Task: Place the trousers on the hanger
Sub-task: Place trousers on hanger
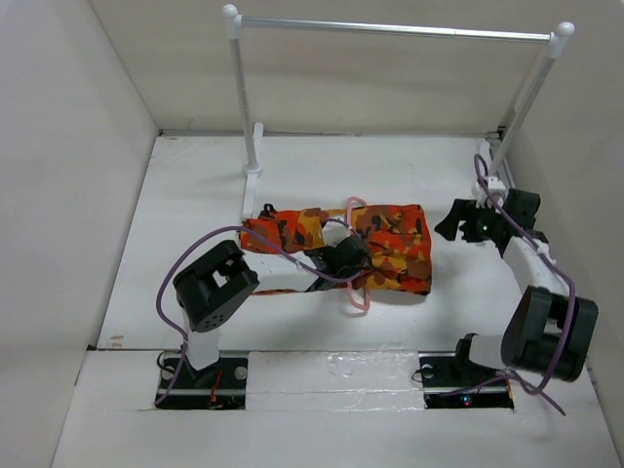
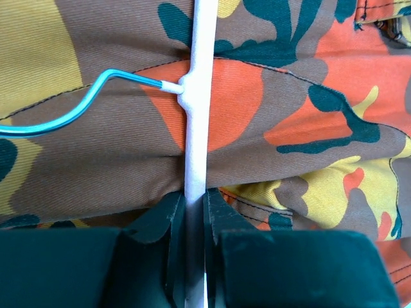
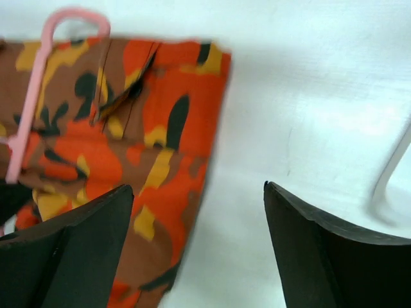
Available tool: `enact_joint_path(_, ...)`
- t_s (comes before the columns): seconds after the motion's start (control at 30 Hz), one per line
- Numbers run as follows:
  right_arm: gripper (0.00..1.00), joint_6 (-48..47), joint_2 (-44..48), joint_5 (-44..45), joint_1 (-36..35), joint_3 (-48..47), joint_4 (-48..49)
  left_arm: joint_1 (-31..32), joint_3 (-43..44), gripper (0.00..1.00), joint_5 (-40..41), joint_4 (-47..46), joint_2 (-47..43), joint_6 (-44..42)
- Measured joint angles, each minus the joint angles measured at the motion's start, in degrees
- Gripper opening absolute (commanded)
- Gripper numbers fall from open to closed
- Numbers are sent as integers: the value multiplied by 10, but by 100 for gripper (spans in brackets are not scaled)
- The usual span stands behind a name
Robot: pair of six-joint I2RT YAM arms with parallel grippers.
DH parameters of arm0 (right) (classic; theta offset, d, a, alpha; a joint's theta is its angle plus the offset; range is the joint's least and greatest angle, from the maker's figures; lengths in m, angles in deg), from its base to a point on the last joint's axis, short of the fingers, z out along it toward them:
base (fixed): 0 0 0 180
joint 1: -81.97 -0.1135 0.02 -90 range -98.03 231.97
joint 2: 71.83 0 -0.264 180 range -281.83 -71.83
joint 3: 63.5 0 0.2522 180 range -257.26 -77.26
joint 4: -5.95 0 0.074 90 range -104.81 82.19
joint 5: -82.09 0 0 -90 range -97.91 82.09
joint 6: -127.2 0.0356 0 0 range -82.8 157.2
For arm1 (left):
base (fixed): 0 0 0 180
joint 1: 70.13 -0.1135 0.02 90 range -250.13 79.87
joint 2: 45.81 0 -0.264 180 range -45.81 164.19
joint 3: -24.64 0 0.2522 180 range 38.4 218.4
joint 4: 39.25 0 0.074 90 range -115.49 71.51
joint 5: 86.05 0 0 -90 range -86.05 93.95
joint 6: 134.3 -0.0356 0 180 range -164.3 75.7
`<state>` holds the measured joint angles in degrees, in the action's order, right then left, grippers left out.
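The trousers (image 1: 395,244) lay folded into a rough rectangle near the middle of the white worktop (image 1: 195,195), their long side running left to right, in front of the white-posted rack (image 1: 390,28) with its silver rail. The pale pink hanger (image 1: 358,297) lay across the top of them from the far edge to the near edge. One curved end showed beyond the far edge of the cloth and the other stuck out past the near edge onto the worktop. The left end effector (image 1: 341,258) was down on the cloth at the hanger. In the left wrist view its two dark fingers (image 2: 160,224) were drawn in close on either side of the hanger's straight bar and pinched it between them. The bar ran straight away from the fingers over the camouflage print. The thin hook (image 2: 70,115), which looked bluish in that view, branched off to the left and lay on the cloth. The right end effector (image 1: 458,222) was to the right of the trousers, apart from them and close to the rack's right foot. In the right wrist view its fingers (image 3: 77,237) were spread wide with nothing between them. Below them were the right edge of the trousers and bare worktop.
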<state>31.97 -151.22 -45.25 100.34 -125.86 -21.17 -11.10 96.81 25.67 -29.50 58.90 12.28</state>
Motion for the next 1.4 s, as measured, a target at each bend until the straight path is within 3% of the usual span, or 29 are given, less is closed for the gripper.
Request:
enact_joint_path(0.17, 91, -29, 118, 12, -15, 127, -27, 0, 25, 0, 10, 19, 15, -1)
enact_joint_path(0.37, 88, -36, 108, -7, -34, 212, -33, 0, 40, 0, 14, 24, 26, -7)
enact_joint_path(0.43, 81, -31, 94, -20, -35, 213, -10, 0, 40, 0, 14, 24, 26, -8)
enact_joint_path(0.5, 61, -22, 68, -43, -35, 213, 24, -1, 40, 0, 13, 24, 26, -8)
enact_joint_path(0.53, 47, -16, 54, -54, -35, 214, 40, -1, 40, 0, 13, 23, 26, -9)
enact_joint_path(0.57, 26, -11, 42, -61, -33, 216, 53, -2, 39, 0, 12, 22, 26, -9)
enact_joint_path(0.67, 0, 13, 17, -85, -17, 232, 95, -3, 33, 0, 11, 15, 24, -9)
enact_joint_path(0.8, 0, 42, 41, -110, 10, 240, 109, -10, 16, 0, 0, -3, 14, -10)
enact_joint_path(1.03, 0, 91, 209, -121, 31, 231, 63, -14, -11, 0, -12, -26, 1, -16)
enact_joint_path(1.4, 0, 99, 210, -117, 49, 177, -56, -31, -24, 0, -39, -15, -25, -29)
